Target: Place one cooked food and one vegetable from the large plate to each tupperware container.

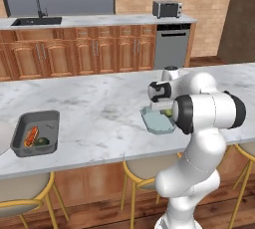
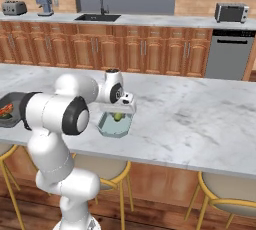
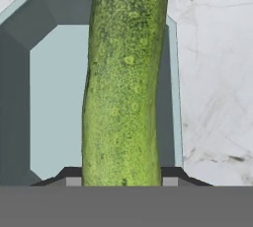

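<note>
Item: cucumber [image 3: 126,83] | held in my end effector [image 3: 121,179], jaws clamped on it | position: over pale blue container [image 3: 54,97] on worktop [image 2: 200,119] | dark grey container [image 1: 36,133] at 9 o'clock, filled | step: delivering vegetable | next: lower, release inside rim.

White marble island counter [image 1: 99,108]: dark grey container [image 1: 36,133] at 9 o'clock near the front edge; pale blue translucent container [image 1: 158,122] at 3 o'clock, well apart.
</note>
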You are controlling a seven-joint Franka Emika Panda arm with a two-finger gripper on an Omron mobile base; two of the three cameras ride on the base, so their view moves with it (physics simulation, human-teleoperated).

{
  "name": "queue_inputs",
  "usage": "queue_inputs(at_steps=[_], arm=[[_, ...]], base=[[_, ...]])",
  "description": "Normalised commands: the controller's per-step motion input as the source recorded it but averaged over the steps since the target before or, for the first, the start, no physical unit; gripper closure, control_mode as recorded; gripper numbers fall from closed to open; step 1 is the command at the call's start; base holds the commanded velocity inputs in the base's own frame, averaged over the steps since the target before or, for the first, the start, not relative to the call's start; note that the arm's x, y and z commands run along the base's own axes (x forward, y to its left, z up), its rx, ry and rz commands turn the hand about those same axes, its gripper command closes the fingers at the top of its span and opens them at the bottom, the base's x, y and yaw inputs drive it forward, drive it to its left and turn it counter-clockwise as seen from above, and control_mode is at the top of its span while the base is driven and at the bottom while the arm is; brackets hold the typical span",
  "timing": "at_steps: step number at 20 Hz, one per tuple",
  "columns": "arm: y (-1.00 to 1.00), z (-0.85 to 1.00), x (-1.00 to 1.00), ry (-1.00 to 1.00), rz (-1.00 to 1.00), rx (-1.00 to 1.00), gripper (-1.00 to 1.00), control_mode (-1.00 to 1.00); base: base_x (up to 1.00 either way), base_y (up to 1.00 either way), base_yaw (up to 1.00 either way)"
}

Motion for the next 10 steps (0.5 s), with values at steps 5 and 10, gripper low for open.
queue_inputs(at_steps=[5, 10], arm=[[0.0, -0.01, -0.19, -0.01, 0.0, 0.0, 1.0, -1.0], [0.0, -0.01, 0.0, 0.0, 0.0, 0.0, 1.0, -1.0]], base=[[0.0, 0.0, 0.0], [0.0, 0.0, 0.0]])
